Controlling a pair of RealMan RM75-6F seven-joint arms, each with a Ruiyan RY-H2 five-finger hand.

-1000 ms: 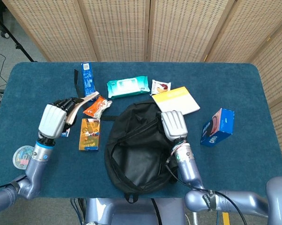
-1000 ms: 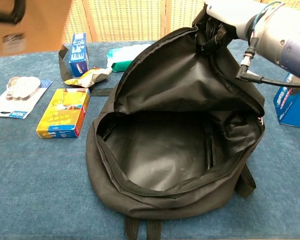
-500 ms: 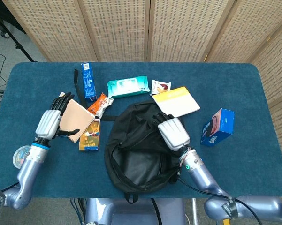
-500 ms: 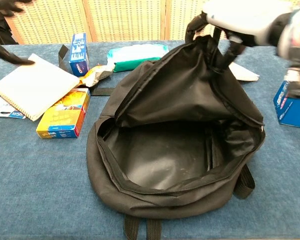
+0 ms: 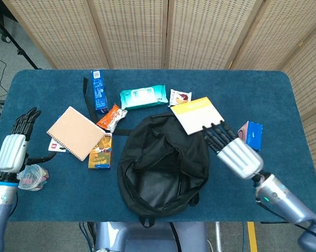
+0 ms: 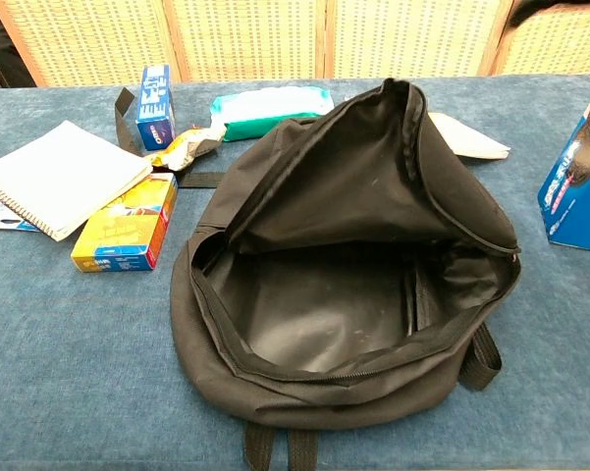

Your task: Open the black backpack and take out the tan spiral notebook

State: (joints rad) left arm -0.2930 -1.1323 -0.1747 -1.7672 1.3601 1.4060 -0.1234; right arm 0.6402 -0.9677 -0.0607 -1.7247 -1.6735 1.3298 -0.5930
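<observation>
The black backpack [image 5: 160, 163] lies unzipped in the middle of the table, its dark inside [image 6: 324, 304] showing nothing in it. The tan spiral notebook [image 5: 75, 132] lies flat to its left, partly over an orange box [image 5: 100, 150]; the chest view shows the notebook [image 6: 64, 177] at the far left. My left hand [image 5: 13, 149] hangs at the table's left edge, fingers spread, holding nothing, well apart from the notebook. My right hand [image 5: 232, 151] floats right of the backpack, fingers apart and empty. Only a bit of my right hand shows in the chest view.
A blue carton [image 5: 98, 91], a snack packet [image 5: 111, 117], a teal wipes pack [image 5: 143, 97], a small sachet [image 5: 180, 97] and a yellow-white booklet [image 5: 197, 114] lie behind the backpack. A blue cookie box [image 5: 252, 134] stands at right; a round clear tub lies under my left hand.
My left hand let go of the notebook, which now lies on the table, and drew back left. My right hand released the backpack flap and moved right; the flap sagged.
</observation>
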